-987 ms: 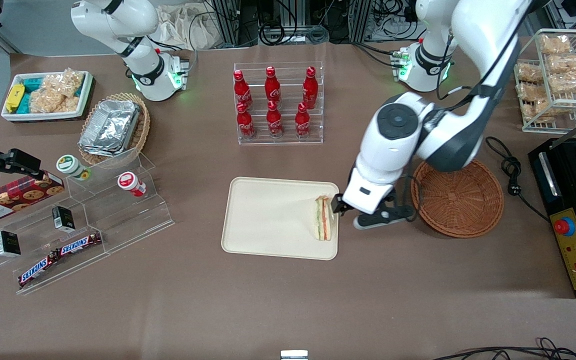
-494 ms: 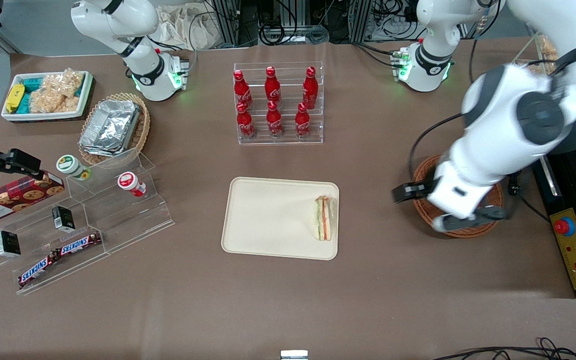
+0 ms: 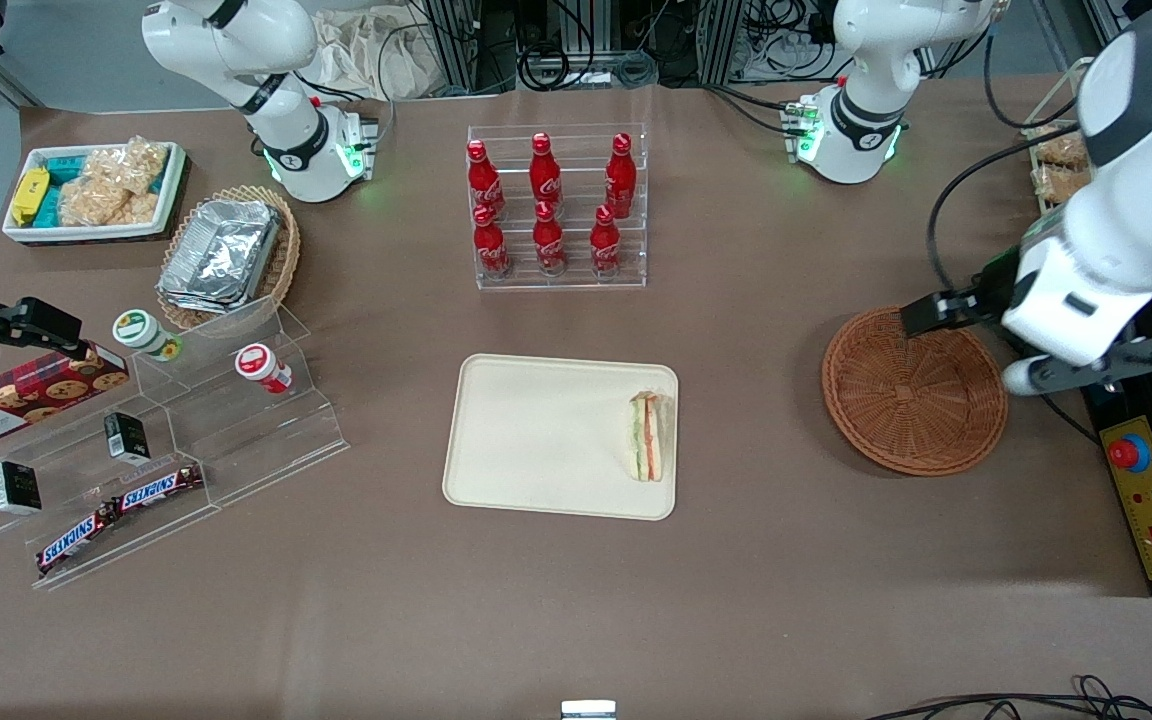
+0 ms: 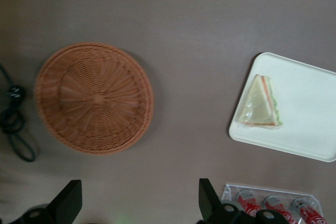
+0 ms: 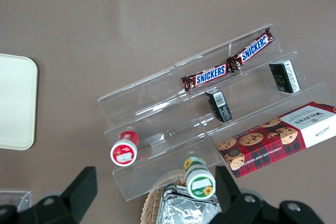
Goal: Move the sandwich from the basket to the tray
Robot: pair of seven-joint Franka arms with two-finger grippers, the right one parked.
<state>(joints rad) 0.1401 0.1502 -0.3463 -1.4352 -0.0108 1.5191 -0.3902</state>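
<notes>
One sandwich [image 3: 647, 436] is all the task concerns, and in the front view we see it lying on the tray [image 3: 536, 440], close against the rim at the end nearest the basket [image 3: 914, 390], which sits bare on the surface toward the working arm's end. The gripper [image 3: 926, 315] hangs above the basket's rim, well apart from the sandwich and carrying nothing. We judge the placing done, so the main risk is the sandwich's nearness to the tray's edge: a bump to the tray could tip the wedge over the low rim. A black cable [image 3: 1021, 345] runs just beside the basket, and a low sweep of the arm could snag it or push the basket. In the left wrist view the jaws stand wide apart with nothing between them, above bare surface, with the basket [image 4: 94, 98] and the sandwich [image 4: 261, 103] both in sight; the clear wrap looks loose at one corner. In the right wrist view we see only a corner of the tray [image 5: 16, 103] and an acrylic stand [image 5: 210, 124] of snacks, nothing that bears on the task.
</notes>
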